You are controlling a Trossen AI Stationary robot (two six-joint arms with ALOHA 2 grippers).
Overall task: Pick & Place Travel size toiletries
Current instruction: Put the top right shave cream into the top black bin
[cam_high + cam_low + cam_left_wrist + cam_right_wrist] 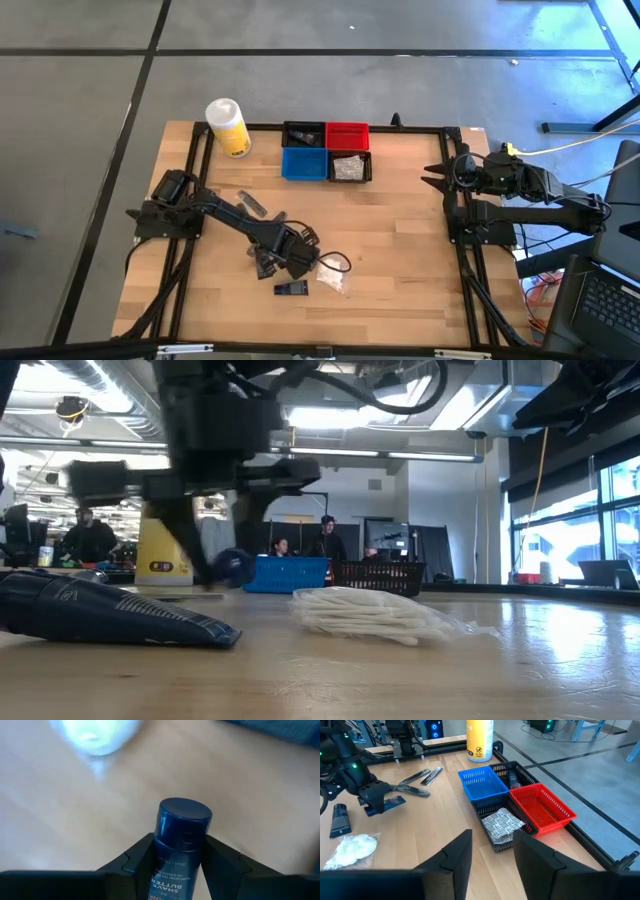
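Note:
My left gripper (pixel 300 252) is over the table's near middle, shut on a dark navy tube (pixel 179 840) with a round cap. Another navy tube (pixel 292 288) lies flat on the wood just nearer, with a white wad in clear wrap (pixel 330 278) at its right; both fill the low view's foreground, the tube (pixel 110 615) left of the wad (pixel 370 615). Long clear packets (pixel 252 203) lie flat beneath the arm and just beyond it. My right gripper (pixel 432 177) waits open at the table's right edge, touching nothing. My left gripper pinches the navy tube between its two fingers (pixel 140 856), one on each side of the body just below the cap (pixel 176 857). The capped end (pixel 182 817) sticks out past the fingertips. The tube looks lifted off the wood in the right wrist view (pixel 385 802).
Four small bins stand at the far middle: black (pixel 303 133), red (pixel 347 134), blue (pixel 303 164) and a black one holding silvery packets (pixel 350 168). A yellow container with a white top (pixel 228 127) stands far left of them. Bare wood lies between the bins and the left gripper.

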